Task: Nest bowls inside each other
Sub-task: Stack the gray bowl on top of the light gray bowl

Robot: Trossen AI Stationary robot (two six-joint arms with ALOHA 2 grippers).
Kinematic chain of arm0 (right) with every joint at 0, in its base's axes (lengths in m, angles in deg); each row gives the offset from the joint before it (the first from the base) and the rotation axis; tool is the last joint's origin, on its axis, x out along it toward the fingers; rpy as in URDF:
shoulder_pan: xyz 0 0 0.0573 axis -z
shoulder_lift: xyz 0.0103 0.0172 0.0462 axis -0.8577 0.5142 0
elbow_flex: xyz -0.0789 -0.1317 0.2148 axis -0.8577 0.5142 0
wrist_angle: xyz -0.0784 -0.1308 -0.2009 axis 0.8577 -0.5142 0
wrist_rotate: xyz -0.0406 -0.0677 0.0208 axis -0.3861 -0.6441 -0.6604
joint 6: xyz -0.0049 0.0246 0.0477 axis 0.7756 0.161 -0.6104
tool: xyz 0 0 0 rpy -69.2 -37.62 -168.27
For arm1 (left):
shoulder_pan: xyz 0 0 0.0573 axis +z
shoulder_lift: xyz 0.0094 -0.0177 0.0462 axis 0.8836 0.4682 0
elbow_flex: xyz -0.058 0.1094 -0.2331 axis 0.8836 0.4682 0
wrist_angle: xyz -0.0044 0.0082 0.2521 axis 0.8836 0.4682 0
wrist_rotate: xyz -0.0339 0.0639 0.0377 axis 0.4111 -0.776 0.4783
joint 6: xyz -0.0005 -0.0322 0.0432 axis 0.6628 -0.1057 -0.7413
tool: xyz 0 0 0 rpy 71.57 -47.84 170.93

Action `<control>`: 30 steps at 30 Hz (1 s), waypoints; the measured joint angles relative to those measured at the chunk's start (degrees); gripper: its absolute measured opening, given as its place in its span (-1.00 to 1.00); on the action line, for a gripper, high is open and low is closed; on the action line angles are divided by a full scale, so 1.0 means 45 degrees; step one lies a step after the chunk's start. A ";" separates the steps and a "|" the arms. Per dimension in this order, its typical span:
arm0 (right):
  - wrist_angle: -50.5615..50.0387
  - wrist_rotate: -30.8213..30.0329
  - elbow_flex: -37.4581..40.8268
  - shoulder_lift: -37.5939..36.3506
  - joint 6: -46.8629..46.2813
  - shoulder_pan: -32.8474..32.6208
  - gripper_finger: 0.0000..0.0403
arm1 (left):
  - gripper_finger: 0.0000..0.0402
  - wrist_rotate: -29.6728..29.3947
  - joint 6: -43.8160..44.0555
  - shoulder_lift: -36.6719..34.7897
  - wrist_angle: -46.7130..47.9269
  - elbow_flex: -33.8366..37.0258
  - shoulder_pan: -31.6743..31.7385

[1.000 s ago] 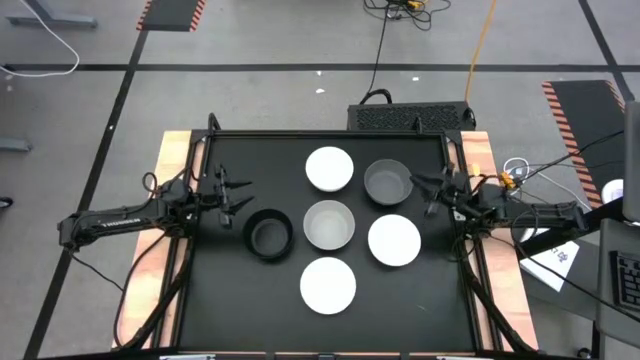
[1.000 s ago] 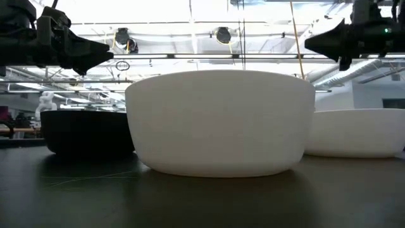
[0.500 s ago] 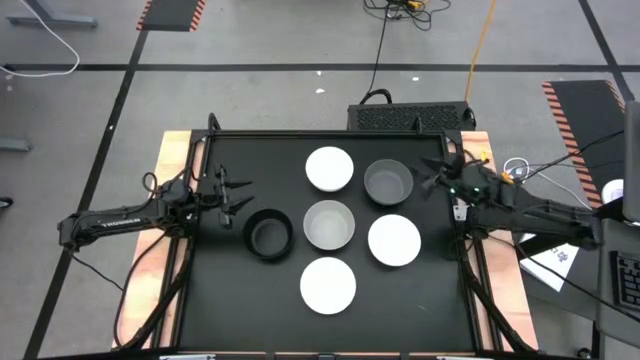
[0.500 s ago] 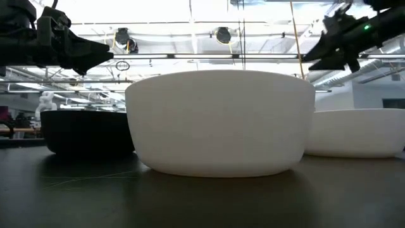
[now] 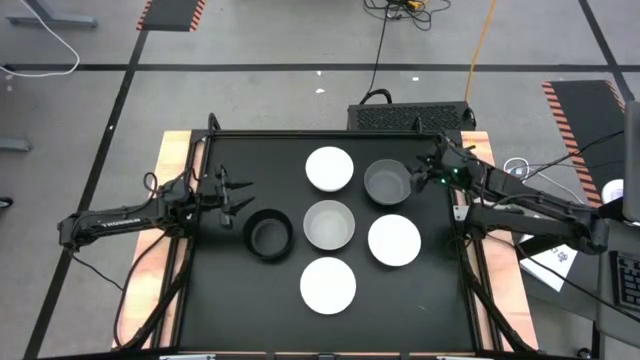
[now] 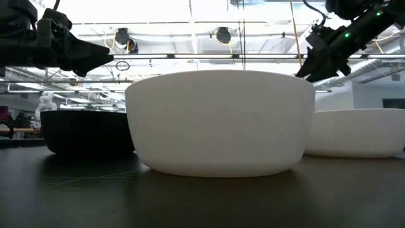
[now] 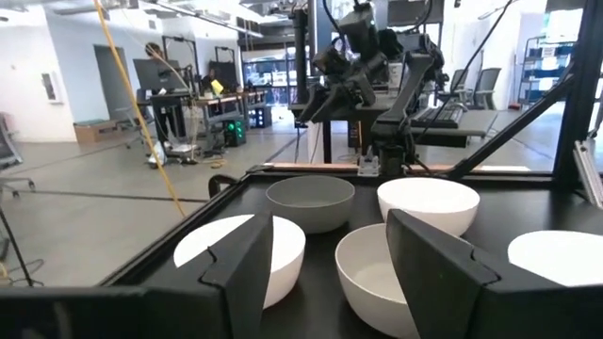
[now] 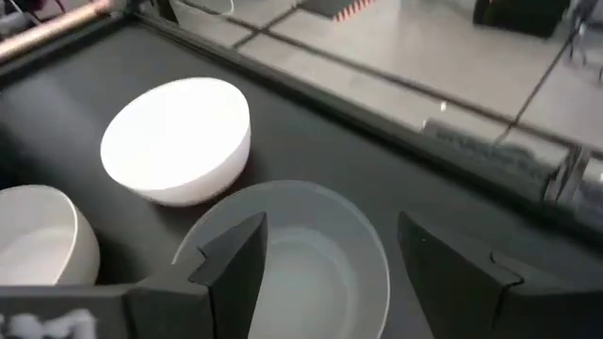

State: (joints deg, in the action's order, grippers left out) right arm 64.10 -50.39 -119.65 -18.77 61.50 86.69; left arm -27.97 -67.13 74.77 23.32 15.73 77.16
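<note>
Six bowls stand on their bases on the black table (image 5: 230, 300): a white bowl (image 5: 329, 168) and a grey bowl (image 5: 387, 182) at the far side, a black bowl (image 5: 268, 235), a pale grey bowl (image 5: 329, 224) and a white bowl (image 5: 394, 240) in the middle, and a white bowl (image 5: 328, 284) nearest. My right gripper (image 5: 424, 174) hangs open above the grey bowl's (image 8: 301, 254) right rim, tipped down toward it, touching nothing. My left gripper (image 5: 240, 195) waits open, up off the table, left of the black bowl.
The table's raised frame rail (image 5: 456, 215) runs beside the right arm. A dark box (image 5: 410, 116) sits behind the far edge. In the low view the nearest white bowl (image 6: 218, 120) fills the middle and hides those behind. Bare tabletop lies along the left and near sides.
My right gripper has swung from the table's right edge toward the far edge and left, over the grey bowl, tipping its fingers downward. No bowl has moved.
</note>
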 joint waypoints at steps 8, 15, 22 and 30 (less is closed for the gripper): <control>0.1264 0.0005 -0.0005 -0.0006 0.2083 0.0011 0.16 | 0.05 0.0004 -0.0023 -0.0005 -0.0704 0.0000 0.0000; 0.1213 0.0008 -0.0005 -0.0004 0.1638 0.0011 0.16 | 0.05 0.0009 0.0324 0.0000 -0.0778 0.0000 0.0000; 0.0769 0.0022 -0.0005 0.0547 0.1449 0.0360 0.16 | 0.05 0.0009 0.0214 -0.0005 -0.0010 0.0000 0.0001; -0.1373 0.2262 -0.1245 0.2798 0.0445 0.2458 0.16 | 0.05 0.0014 0.0210 -0.0003 0.0167 0.0000 0.0000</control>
State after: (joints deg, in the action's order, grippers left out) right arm 57.92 -40.21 -125.25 -6.18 63.50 97.75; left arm -27.91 -66.18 74.76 24.08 15.73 77.16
